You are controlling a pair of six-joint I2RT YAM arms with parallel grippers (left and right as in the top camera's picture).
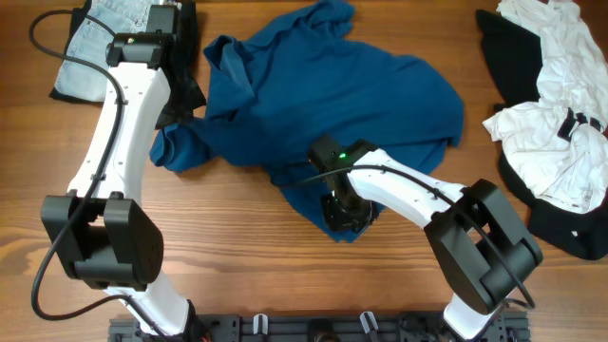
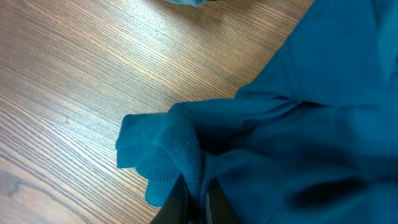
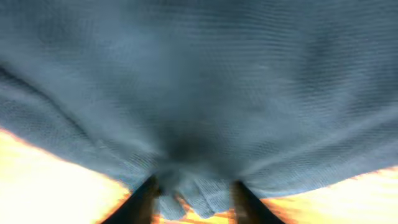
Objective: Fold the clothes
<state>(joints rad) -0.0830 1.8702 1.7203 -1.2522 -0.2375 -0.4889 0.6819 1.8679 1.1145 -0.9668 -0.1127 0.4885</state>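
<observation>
Only the left gripper has hold of the deep-blue short-sleeved shirt (image 1: 332, 104), which lies crumpled in a heap on the brown wood-grain table (image 1: 237, 256).

And here we are: the left gripper (image 2: 198, 204) sits at the shirt's left edge, its dark fingers (image 2: 176, 206) clenched tight on a narrow ridge of the soft plain fabric, with a rumpled flap of cloth spilling onto the wood just beside them. Over at the shirt's near edge, the right gripper (image 3: 193, 200) points down into the cloth, and its two fingers are still open around a bunched fold of blue, so it is not yet grasping the shirt. Pale blue denim jeans (image 1: 100, 38) lie beyond the shirt's left side, partly under the left arm. A loose pile of white and black garments (image 1: 551, 114) rests well apart from the shirt's right side.
</observation>
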